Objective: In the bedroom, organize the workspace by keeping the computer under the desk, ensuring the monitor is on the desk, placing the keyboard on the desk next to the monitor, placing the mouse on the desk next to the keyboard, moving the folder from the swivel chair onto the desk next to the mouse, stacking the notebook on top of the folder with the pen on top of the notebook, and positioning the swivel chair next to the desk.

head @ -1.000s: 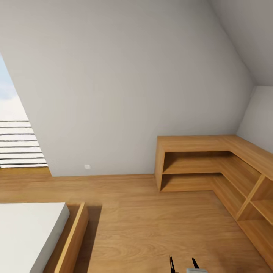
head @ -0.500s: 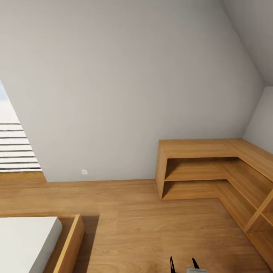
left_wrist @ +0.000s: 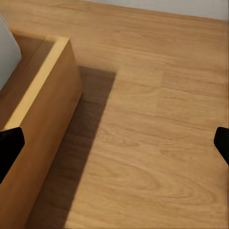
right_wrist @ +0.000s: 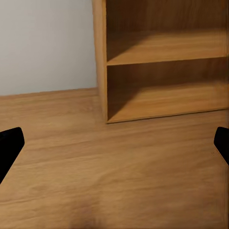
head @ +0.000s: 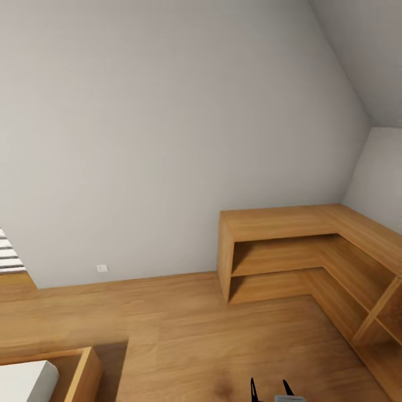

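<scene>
Two pincers, left (left_wrist: pixel 114 143) and right (right_wrist: pixel 114 143), hang spread and empty over bare floor (head: pixel 223 346). No folder near either; shelving (right_wrist: pixel 162 62) lies ahead of your right. When found, expect it light, floppy: pinch one edge.

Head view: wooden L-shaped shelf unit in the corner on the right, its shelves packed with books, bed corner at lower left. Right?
Not quite. The shelf unit does stand in the right-hand corner and the bed is at lower left, but the shelves are bare, not packed with books. The head view shows this, and the right wrist view shows the same empty shelves.
</scene>
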